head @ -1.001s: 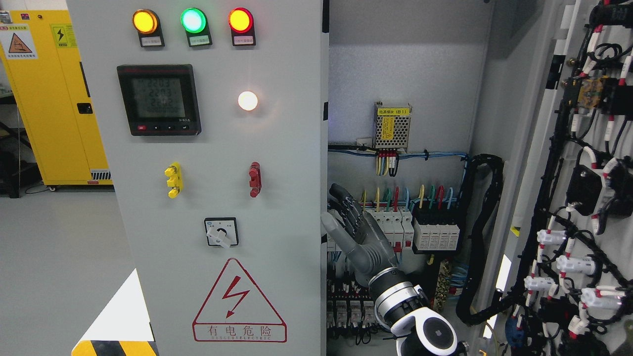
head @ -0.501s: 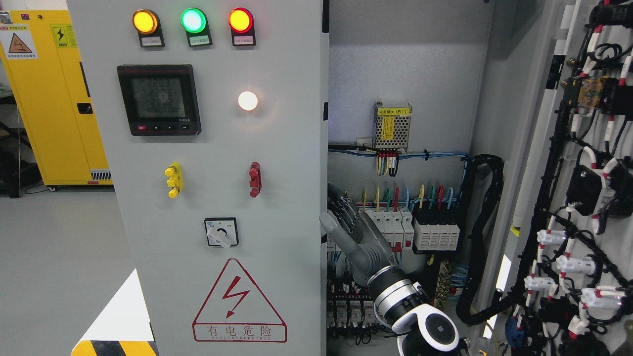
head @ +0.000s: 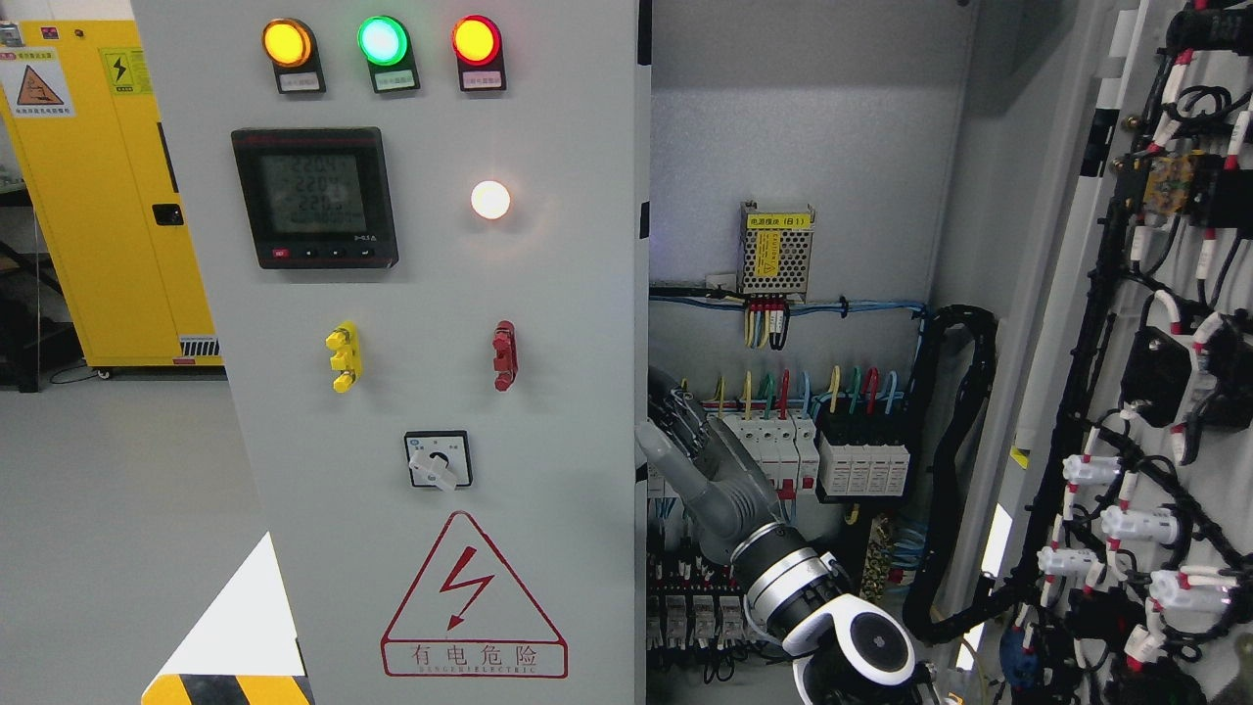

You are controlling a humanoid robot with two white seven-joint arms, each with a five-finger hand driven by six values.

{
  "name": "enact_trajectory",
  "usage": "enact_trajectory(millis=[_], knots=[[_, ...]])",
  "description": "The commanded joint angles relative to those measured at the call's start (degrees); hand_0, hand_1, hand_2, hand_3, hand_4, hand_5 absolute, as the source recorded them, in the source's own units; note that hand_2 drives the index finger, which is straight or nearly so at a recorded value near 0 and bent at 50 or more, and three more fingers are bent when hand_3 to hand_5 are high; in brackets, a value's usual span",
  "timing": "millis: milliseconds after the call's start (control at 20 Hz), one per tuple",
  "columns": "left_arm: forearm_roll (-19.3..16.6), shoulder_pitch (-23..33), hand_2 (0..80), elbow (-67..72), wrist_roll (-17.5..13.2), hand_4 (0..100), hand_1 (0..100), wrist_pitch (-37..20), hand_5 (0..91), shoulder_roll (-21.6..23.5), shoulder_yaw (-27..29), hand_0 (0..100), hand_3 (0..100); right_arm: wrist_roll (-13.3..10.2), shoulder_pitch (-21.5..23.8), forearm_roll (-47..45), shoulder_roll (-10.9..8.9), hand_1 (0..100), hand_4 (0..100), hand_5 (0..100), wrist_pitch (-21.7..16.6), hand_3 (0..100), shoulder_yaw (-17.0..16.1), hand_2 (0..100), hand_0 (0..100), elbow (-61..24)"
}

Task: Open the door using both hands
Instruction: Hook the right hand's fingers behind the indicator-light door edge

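Since a second ago the robot hand (head: 697, 460) has eased slightly left and down toward the edge of the grey door (head: 440, 392), and its white forearm joint (head: 861, 641) has slid slightly up and right; the meter digits have also changed. Its arm comes in from the bottom right of the middle, so it is the right robot hand; the fingers (head: 680, 406) stretch upward, relaxed, grasping nothing, with the thumb lying just beside the door's right edge; whether it touches the edge cannot be told. No left arm shows.

The grey door fills the left half and is cut off at top and bottom; it hides the left part of the open cabinet interior (head: 803, 147). A second door (head: 1155, 392) stands swung open at the far right, cut off by the frame, its back covered in black wiring.

The power supply (head: 776, 251) carries a yellow label too small to read fully; the red warning triangle (head: 474, 597) reads "有电危险"; the digital meter (head: 314, 196) shows three rows of blurred digits.

On the grey door: three lamps in a row, amber, green, red (head: 383, 41); one white lamp (head: 490, 200); one yellow handle (head: 344, 356); one red handle (head: 504, 354); one rotary switch (head: 438, 460). A yellow cabinet (head: 108, 196) stands behind at left.
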Motion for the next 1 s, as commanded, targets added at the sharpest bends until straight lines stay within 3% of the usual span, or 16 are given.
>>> enact_trajectory(millis=[0,501,651,951], knots=[[0.09,-0.35,0.0,-0.1,-0.28,0,56,-0.01,0.0,-0.3,0.14,12,0,1.11,-0.89,-0.15,0.19,50,0,0,0.07,0,-1.3,4,0,2.37],[0.0,-0.62,0.0,-0.01,0.43,0,56,-0.01,0.0,-1.62,0.05,12,0,1.73,-2.82,-3.32,0.02,50,0,0,0.16,0,-1.13,4,0,4.83],[0.0,-0.62,0.0,0.25,0.43,0,56,-0.01,0.0,-1.44,0.05,12,0,6.47,-2.91,-3.14,0.1,50,0,0,0.07,0,-1.21,4,0,5.19],[-0.09,-0.97,0.0,0.52,0.43,0,56,0.34,0.0,-0.83,-0.21,12,0,7.36,-3.87,-3.23,0.11,50,0,0,-0.11,0,-1.39,4,0,6.59]])
